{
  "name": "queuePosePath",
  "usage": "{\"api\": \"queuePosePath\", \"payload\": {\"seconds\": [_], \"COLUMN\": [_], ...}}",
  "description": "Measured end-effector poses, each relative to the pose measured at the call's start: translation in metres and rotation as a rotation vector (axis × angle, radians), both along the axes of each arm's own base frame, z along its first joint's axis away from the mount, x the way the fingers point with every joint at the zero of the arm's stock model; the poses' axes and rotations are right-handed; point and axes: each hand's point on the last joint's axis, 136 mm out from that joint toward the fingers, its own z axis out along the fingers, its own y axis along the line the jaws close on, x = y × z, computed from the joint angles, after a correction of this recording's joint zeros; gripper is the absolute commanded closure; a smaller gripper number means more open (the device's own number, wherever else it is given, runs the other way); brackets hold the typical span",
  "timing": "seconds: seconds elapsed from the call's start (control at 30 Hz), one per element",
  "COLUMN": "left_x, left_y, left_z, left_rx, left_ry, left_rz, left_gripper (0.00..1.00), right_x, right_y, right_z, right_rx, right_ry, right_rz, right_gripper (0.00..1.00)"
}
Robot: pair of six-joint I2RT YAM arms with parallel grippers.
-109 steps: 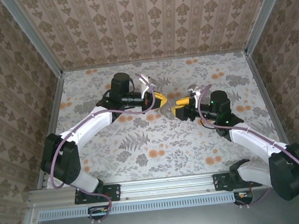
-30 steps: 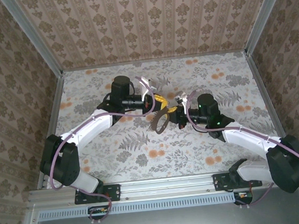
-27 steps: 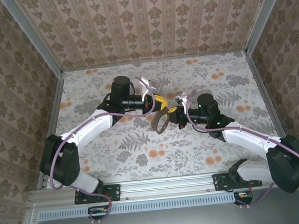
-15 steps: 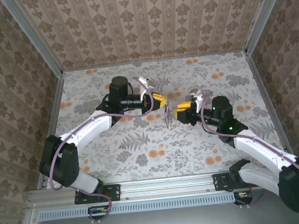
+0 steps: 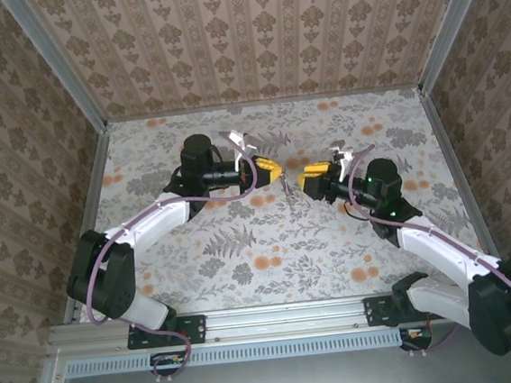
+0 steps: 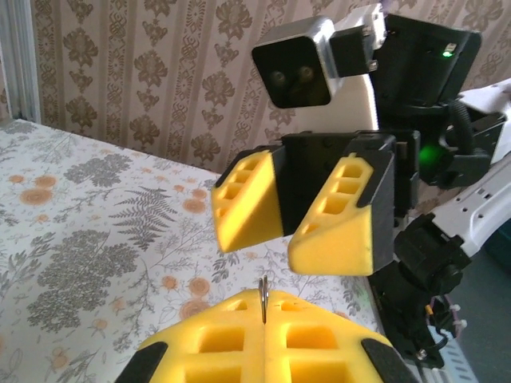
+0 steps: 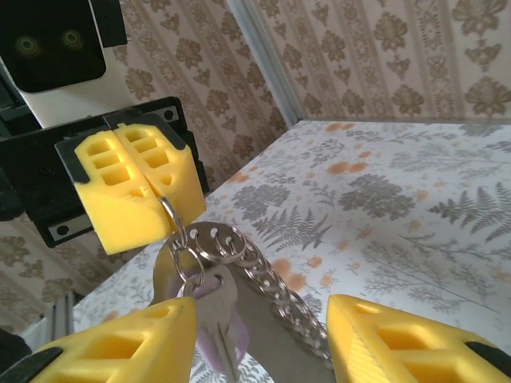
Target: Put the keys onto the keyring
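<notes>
Left of centre in the overhead view, the left pincer [image 5: 273,170] is clamped tight on the top link of the keyring [image 7: 254,335], which dangles between the two arms above the floral tabletop [image 5: 200,269]. At lower centre of the right wrist view, the key [image 7: 217,315] with its pinkish head hangs in the same cluster of small rings, beside a silver chain [image 7: 267,291]. Whether it is fully threaded on is hard to tell. Further right, the right pincer [image 5: 305,182] faces its partner with its yellow fingers parted by a clear gap, gripping nothing. The step in hand looks like seating or checking the key on the ring. To do it well, the left pincer should hold the link firm so the bunch does not swing. The right should come in level, close on the key's head alone and avoid the chain. It should then guide the key along the ring without tugging the link from the left pads.
</notes>
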Motion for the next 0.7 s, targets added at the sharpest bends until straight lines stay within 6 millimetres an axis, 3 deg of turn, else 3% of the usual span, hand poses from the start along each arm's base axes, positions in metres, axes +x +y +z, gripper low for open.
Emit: {"api": "queuePosePath", "payload": {"seconds": [0.27,0.7], "left_x": [0.004,0.006], "left_y": [-0.001,-0.002], "left_z": [0.004,0.005], "left_rx": [-0.039,-0.059], "left_ry": [0.023,0.051], "left_rz": [-0.018,-0.034], "left_gripper": [1.0,1.0], "right_x": [0.002,0.005], "right_y": [0.017,0.031], "right_z": [0.021,0.025], "right_rx": [0.074,0.098], "right_ry": [-0.025,-0.026], "right_rz": [0.113,0.189], "right_gripper": [0.53,0.57]}}
